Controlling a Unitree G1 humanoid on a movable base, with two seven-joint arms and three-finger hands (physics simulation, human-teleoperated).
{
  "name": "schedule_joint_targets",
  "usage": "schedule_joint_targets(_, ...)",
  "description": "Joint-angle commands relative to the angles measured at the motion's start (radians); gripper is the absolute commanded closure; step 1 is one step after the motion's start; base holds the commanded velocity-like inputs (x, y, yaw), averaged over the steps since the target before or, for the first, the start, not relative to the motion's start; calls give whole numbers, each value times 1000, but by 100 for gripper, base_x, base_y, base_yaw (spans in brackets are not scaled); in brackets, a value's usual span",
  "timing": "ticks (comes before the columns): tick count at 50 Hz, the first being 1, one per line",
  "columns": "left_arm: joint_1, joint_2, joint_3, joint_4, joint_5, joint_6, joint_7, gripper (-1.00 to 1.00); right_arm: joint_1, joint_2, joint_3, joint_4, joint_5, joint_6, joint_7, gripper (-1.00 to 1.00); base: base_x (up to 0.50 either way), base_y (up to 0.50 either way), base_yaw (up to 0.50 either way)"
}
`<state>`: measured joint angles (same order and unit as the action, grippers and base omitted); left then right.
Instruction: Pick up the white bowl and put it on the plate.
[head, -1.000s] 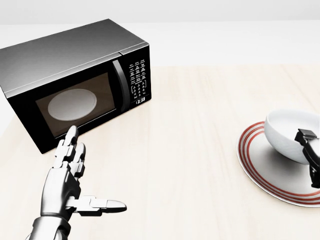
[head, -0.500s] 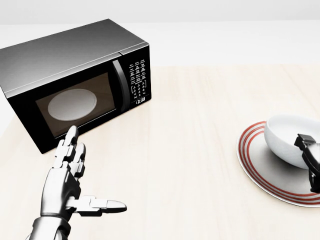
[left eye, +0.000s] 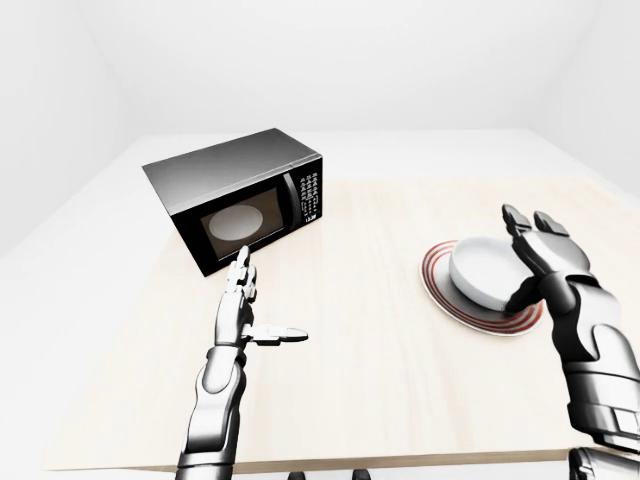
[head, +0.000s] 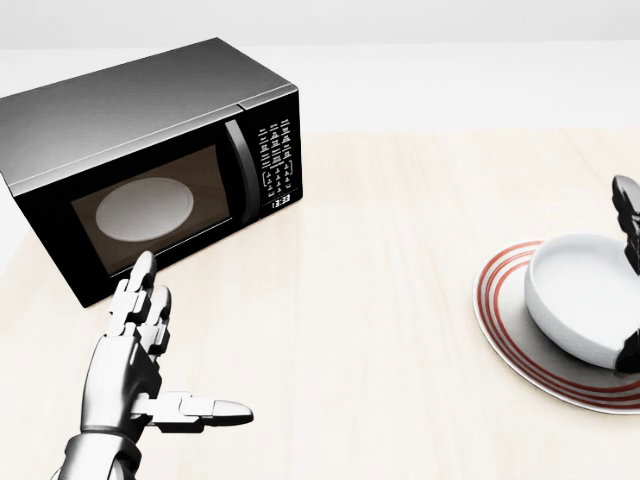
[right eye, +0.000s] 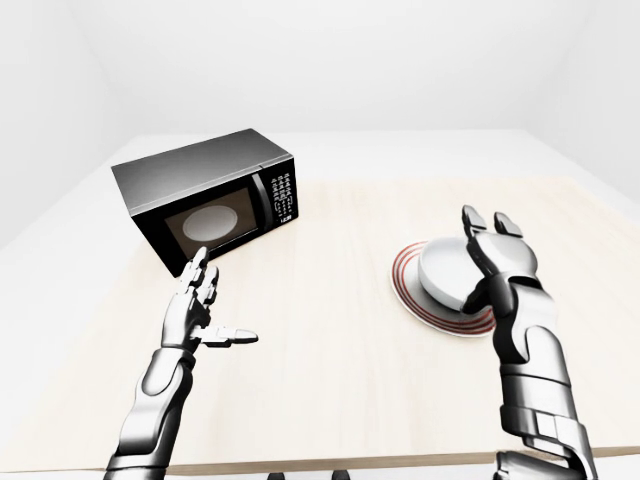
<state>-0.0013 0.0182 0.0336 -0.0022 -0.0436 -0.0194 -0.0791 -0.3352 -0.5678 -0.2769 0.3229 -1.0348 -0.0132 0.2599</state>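
Here, in the left-eye view, the white bowl (left eye: 483, 271) sits on the plate (left eye: 440, 296), a white dish with red rings, at the right of a pale wooden table (left eye: 370, 370). The right hand (left eye: 541, 262) stands just beside the bowl's right side with its fingers spread wide, released, gripping nothing. The left hand (left eye: 243, 308) hovers over the table at the lower left, fingers straight and thumb stuck out sideways, equally slack and empty. A black microwave (left eye: 238, 197) rests on the table above it, door closed. In the head view, the bowl (head: 583, 300) looks slightly tilted on the plate (head: 505, 330), and two dark bits of the right hand's fingers (head: 628, 212) show at the picture's right edge, above and below the bowl. In the right-eye view, the right hand (right eye: 492, 262) shows open, its palm facing the bowl (right eye: 448, 273).
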Motion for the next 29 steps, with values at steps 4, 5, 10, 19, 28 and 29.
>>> schedule_joint_targets(4, 3, 0, 0, -13, -2, 8, 0, -100, -111, -50, -93, -435, 71, 100, 332, -100, 0, 0, 0)
schedule_joint_targets(5, 3, 0, 0, -12, -2, 7, 0, -100, -120, -56, -97, -454, 77, 100, 349, -100, 0, 0, 0)
schedule_joint_targets(10, -1, 0, 1, 4, -3, -5, -2, -100, -199, -120, -121, -569, 119, 100, 438, -100, 0, 0, 0)
schedule_joint_targets(19, -1, 0, 1, -4, -3, 3, 0, -100, -336, -250, -133, -671, 202, 100, 438, -100, 0, 0, 0)
schedule_joint_targets(28, -1, 0, 2, 6, -3, -7, -1, -100, -499, -394, -119, -746, 300, 100, 438, -100, 0, 0, 0)
schedule_joint_targets(29, 0, 0, 1, 4, -3, -5, -1, -100, -514, -408, -116, -752, 312, 100, 438, -100, 0, 0, 0)
